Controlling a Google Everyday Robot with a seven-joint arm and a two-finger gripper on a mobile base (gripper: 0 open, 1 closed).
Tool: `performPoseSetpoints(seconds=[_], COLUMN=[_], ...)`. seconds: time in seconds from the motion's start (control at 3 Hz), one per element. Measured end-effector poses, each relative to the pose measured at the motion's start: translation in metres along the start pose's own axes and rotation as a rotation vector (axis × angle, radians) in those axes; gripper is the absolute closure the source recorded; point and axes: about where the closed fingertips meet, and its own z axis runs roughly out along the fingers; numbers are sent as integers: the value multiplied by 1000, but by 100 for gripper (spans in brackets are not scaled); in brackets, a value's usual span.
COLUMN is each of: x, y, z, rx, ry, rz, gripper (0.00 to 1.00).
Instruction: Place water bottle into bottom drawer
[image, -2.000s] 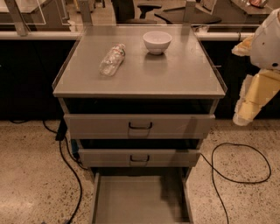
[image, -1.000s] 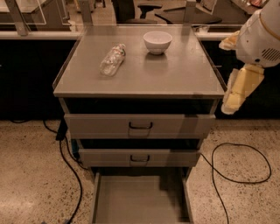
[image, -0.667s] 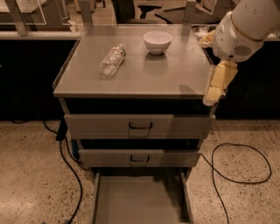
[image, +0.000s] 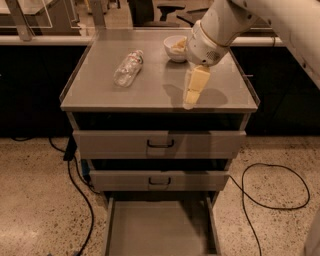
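Centre right of the frame: the gripper (image: 190, 100), cream-coloured and pointing down, hanging just above the grey cabinet top (image: 150, 92) near its front edge, at the end of the white arm (image: 220, 27) reaching in from the upper right. Wide or narrow: wide, fully open. Carrying nothing, as far as can be seen.

Upper left of centre: the water bottle (image: 128, 67), lying on its side on the same top, well apart from the gripper and untouched. Toward the back of the top, right beside the arm's wrist: a white bowl (image: 171, 50), partly hidden.

Bottom of the frame: the bottom drawer (image: 159, 225), pulled out toward the camera, flat floor in full view. Above it, the top drawer (image: 115, 144) and middle drawer (image: 120, 180), shut or nearly so, dark handles facing front. Dark cables (image: 272, 200) looping over the speckled floor on either side.

Step in hand, judged from the layout: the approach to the bottle, with grasp, lift and placement all yet to come.

Next move, in all likelihood: across to the left and a little toward the back, then down over the bottle's middle, gripping across its narrow width rather than along its length. Calls for care with thin, crinkled plastic, apt to roll or slip under a glancing touch, and for keeping clear of the bowl on the way. After that, a carry forward past the front edge of the top and a long descent to the open tray below.
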Motion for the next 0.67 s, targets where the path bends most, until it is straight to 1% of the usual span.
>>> performPoseSetpoints(seconds=[0.33, 0.67], x=[0, -4], y=[0, -9], z=[0, 10], rx=[0, -7], ry=[0, 1], rz=[0, -45], gripper=[0, 0])
